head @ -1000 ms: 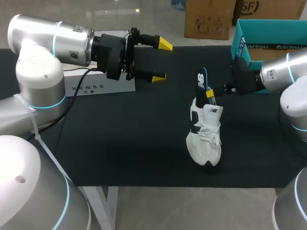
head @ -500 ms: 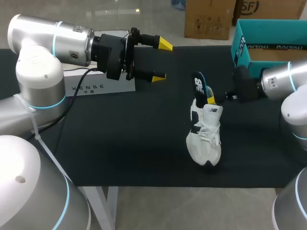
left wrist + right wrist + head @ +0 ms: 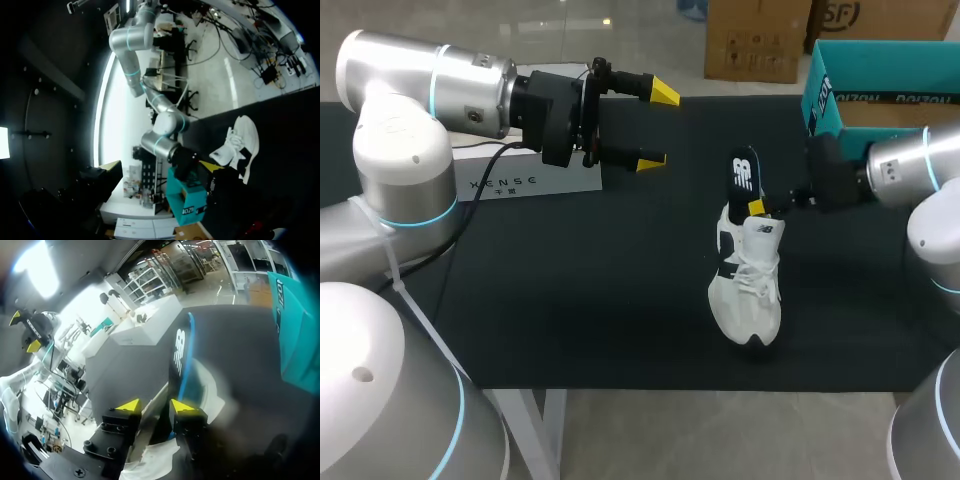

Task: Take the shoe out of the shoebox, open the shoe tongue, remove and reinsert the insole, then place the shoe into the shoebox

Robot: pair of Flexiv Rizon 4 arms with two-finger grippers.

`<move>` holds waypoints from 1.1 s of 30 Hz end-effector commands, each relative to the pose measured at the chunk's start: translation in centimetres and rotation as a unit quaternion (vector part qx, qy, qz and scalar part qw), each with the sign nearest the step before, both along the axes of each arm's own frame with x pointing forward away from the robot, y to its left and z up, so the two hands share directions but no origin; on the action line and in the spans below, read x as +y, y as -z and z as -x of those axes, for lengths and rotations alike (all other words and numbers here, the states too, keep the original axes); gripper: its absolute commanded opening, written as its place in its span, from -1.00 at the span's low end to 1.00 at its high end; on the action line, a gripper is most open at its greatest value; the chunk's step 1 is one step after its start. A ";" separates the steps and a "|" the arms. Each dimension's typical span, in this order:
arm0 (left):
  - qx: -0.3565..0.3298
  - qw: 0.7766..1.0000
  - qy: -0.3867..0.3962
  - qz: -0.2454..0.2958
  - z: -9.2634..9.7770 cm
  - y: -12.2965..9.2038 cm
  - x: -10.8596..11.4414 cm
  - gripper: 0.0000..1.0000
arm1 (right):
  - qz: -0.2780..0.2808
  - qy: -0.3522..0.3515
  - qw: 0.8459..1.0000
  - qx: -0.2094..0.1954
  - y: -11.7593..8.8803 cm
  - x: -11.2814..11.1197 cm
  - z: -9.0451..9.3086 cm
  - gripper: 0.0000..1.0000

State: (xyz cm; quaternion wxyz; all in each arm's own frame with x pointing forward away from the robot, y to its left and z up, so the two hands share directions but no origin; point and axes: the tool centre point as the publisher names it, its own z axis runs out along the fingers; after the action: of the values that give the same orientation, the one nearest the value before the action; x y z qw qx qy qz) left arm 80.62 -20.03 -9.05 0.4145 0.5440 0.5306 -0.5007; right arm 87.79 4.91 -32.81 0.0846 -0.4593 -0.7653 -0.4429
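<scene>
Insole (image 3: 745, 175) upright in white shoe (image 3: 748, 285), right end effector (image 3: 156, 405) partly open at it, left end effector (image 3: 659, 127) wide, well apart

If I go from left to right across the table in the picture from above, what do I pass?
White flat box → left arm's yellow-tipped tool → white lace-up sneaker → teal cardboard shoebox.

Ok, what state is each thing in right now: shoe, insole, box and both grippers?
White lace-up sneaker: upright on its sole, out of the box.
Black insole with a blue edge: standing up out of the sneaker, lower end inside it.
Teal cardboard shoebox: open, no lid on it.
Left gripper: open, empty, above the table.
Right gripper: partly open, at the insole.
</scene>
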 end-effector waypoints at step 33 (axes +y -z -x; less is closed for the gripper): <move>0.000 1.000 0.001 -0.002 0.0 -0.1 0.0 1.00 | 0.003 0.000 1.000 0.012 1.5 0.2 0.3 -1.00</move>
State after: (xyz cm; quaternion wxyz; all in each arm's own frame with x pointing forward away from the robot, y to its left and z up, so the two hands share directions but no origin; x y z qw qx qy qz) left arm 80.61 -20.03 -9.05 0.4144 0.5440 0.5306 -0.5007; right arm 88.16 5.19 -34.39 0.0956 -0.4621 -0.7668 -0.4352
